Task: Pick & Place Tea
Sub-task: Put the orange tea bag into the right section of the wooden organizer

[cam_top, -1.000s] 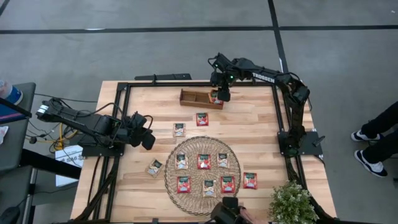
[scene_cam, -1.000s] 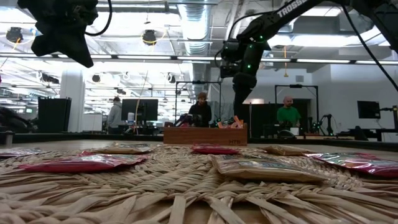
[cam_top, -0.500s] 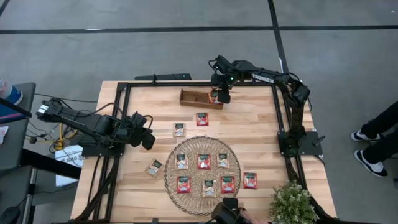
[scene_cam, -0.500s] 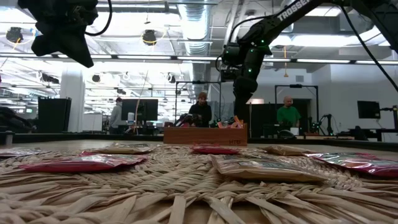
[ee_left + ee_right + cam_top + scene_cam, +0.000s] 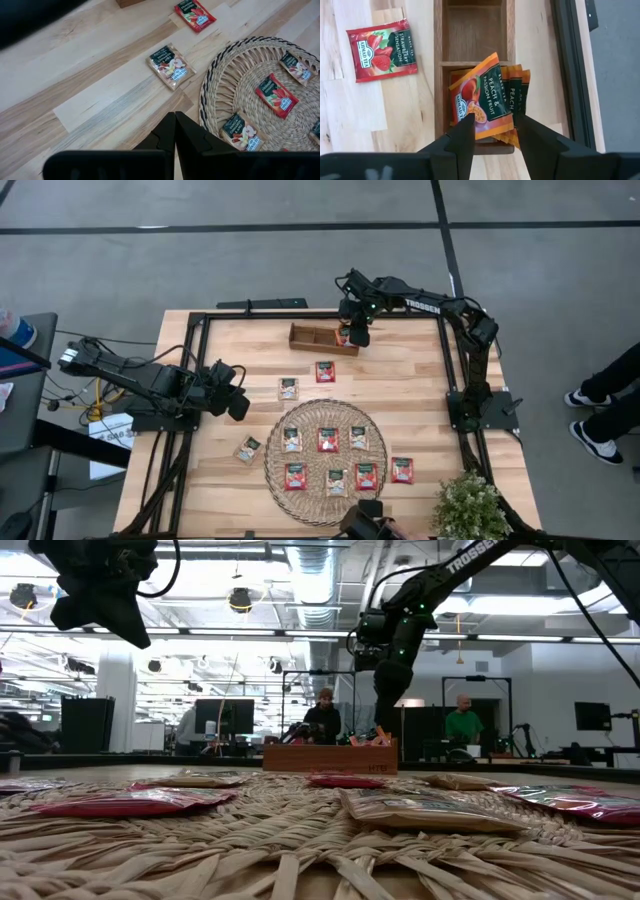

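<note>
The tabletop (image 5: pixel 240 350) filled the middle of the high view, with the round mat (image 5: pixel 326 448) at lower centre and the tray (image 5: pixel 312 337) near the upper edge. Only this view showed all the loose tea: six sachets on the mat, one red (image 5: pixel 325 371) and one cream (image 5: pixel 289 388) between mat and tray, one cream (image 5: pixel 248 448) left of the mat and one red (image 5: pixel 402 470) right of it.

The low view showed people in the room behind the tray (image 5: pixel 330 757).

The right wrist view showed inside the tray (image 5: pixel 439 60) most closely: one compartment bare, the next holding several orange sachets (image 5: pixel 481 97) fanned together, standing tilted, their dark bands pointing toward the tabletop's rail. The right claw (image 5: pixel 493 131) hung over that compartment, fingers (image 5: pixel 465 132) partly apart on either side of the front sachet's lower edge; I could not tell whether they gripped it.

The left claw (image 5: pixel 175 131) hovered at the left of the high view, fingers pressed together, holding nothing.
</note>
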Controlling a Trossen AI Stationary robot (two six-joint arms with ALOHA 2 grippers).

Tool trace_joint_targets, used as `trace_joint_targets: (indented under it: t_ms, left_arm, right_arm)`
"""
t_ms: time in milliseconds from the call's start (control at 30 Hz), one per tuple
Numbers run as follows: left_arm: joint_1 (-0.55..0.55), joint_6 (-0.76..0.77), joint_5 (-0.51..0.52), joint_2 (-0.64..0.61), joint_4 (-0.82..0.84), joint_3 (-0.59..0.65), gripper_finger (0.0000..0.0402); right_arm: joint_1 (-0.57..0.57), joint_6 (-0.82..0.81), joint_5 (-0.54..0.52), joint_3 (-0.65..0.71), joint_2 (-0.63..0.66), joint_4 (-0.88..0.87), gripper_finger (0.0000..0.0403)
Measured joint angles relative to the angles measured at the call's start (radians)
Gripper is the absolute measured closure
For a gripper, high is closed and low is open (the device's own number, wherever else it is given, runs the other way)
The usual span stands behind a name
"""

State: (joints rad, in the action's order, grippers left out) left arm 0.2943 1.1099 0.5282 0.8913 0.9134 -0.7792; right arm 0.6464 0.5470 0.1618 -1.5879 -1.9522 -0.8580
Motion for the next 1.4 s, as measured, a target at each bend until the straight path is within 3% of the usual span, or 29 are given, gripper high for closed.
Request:
trace_joint_targets:
  t_ms: [767,1400]
  left_arm:
    - [0.0,-0.004,0.0,0.0,0.0,0.0,0.0401]
    - [0.0,-0.002,-0.006,0.0,-0.004,0.0,0.0401]
  right_arm:
    - [-0.011,-0.052,0.016,0.007,0.0,0.018,0.0271]
    - [-0.029,-0.068,-0.016,0.006,-0.049,-0.01,0.0319]
